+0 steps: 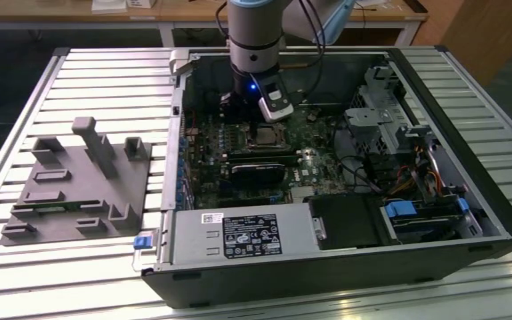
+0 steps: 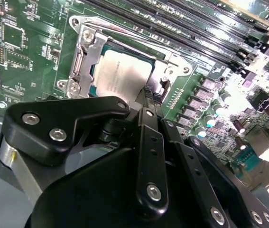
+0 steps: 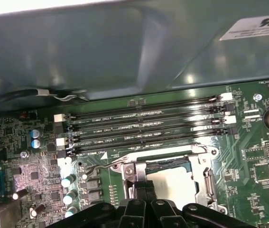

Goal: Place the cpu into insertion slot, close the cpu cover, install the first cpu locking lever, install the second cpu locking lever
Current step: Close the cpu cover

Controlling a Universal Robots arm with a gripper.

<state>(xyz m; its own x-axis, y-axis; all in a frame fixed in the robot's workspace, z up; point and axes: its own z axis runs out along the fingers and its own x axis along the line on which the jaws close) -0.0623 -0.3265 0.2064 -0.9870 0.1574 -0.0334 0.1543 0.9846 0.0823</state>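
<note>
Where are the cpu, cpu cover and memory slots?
cpu (image 2: 125,78): second wrist view, middle of its top.
cpu cover (image 2: 86,54): second wrist view, frame's side bar.
memory slots (image 3: 143,124): first wrist view, middle of the row.

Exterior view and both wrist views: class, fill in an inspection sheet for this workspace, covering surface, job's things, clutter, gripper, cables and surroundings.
Surface: silver slatted metal table bearing an open black computer case.
Job's things: silver-grey square cpu sits in the socket on the green circuit board; thin silvery metal cover frame lies around it; thin wire lever juts out beside the socket.
Clutter: grey moulded fixture block on the table, at the exterior view's left.
Gripper: black gripper, fingers together, at the socket's edge.
Cables: orange and blue cables inside the case.
Surroundings: wooden benches behind.
</note>
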